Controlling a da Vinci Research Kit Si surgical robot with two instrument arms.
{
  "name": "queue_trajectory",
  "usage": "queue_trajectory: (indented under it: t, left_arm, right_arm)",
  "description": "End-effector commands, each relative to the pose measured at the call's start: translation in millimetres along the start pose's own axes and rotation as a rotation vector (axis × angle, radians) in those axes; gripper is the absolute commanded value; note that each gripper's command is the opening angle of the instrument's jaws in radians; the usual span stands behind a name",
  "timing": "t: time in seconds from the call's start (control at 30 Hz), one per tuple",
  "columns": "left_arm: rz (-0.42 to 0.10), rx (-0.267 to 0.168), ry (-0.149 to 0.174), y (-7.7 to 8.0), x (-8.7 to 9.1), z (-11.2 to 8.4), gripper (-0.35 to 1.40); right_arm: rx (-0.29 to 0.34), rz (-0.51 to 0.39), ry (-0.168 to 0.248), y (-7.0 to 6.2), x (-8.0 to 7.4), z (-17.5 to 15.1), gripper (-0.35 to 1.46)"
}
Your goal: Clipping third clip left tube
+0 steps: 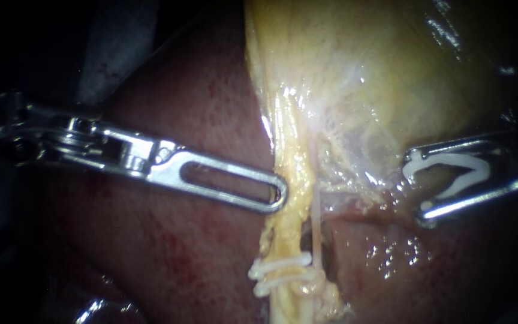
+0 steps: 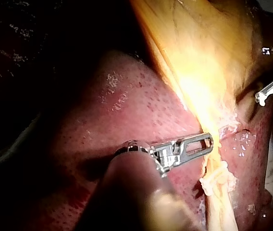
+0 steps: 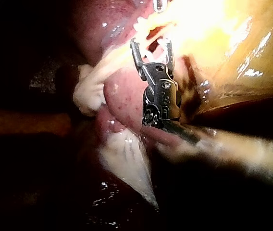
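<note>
- The approach looks under way: the right instrument (image 1: 415,187) stands well to the right of the left tube (image 1: 292,204), its jaws spread but holding an open white clip (image 1: 451,159).
- The left instrument (image 1: 274,193), jaws pressed together, touches the tube's left edge, above two clips (image 1: 280,264).
- The next move probably calls for straddling the tube above those clips, then squeezing.
</note>
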Motion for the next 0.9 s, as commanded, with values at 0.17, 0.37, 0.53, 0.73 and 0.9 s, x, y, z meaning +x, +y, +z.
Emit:
queue_trajectory:
  t: [0.17, 0.37, 0.53, 0.73, 0.9]
  left_arm:
    - [0.0, 0.0, 0.001, -0.2, 0.0, -0.1, -0.35]
    - [-0.004, 0.006, 0.005, -1.2, 0.1, -0.9, -0.35]
    - [-0.006, 0.013, 0.011, -2.0, 0.5, -2.1, -0.35]
    - [-0.01, 0.015, 0.009, -3.2, 0.8, -3.2, -0.35]
    - [-0.013, 0.017, 0.008, -4.1, 1.2, -3.8, -0.35]
  right_arm:
    - [0.0, 0.0, 0.0, -0.1, 0.0, 0.1, 0.54]
    - [-0.003, -0.001, 0.001, -0.1, -0.2, 0.7, 0.53]
    - [-0.002, -0.002, 0.0, -0.2, -0.3, 1.4, 0.53]
    - [0.008, -0.007, -0.007, -0.2, -0.9, 2.8, 0.53]
    - [0.014, -0.01, -0.011, -0.3, -1.1, 3.9, 0.52]
